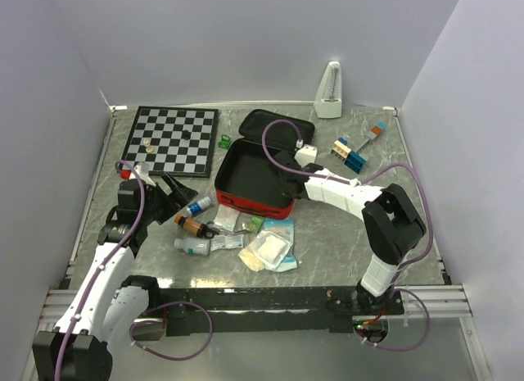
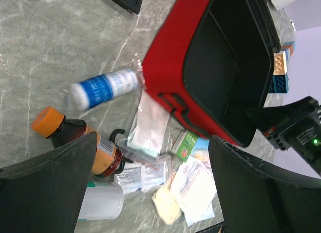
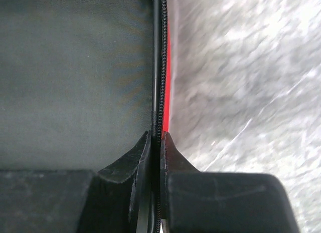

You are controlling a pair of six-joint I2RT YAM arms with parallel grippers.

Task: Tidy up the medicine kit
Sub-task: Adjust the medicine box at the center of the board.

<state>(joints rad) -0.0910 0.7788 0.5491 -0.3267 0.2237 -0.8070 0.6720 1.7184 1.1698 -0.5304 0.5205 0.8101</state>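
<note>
Medicine kit (image 1: 246, 172), red zippered clamshell case, open on grey marbled table (image 1: 344, 225), beside black-and-white chessboard (image 1: 173, 139).
Right gripper (image 3: 155, 138) clamped on its zippered rim; left gripper (image 2: 153, 138) spread wide near brown orange-capped bottle (image 2: 65, 130).

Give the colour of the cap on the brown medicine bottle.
Orange cap on the brown bottle; clearest in the left wrist view.

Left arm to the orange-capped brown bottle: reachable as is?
Probably yes. The left end effector is open and sits to the back left of the brown bottle, which lies uncovered beside one of its fingers. The white bottle next to it crowds one side, so the arm may need to shift sideways first.
</note>
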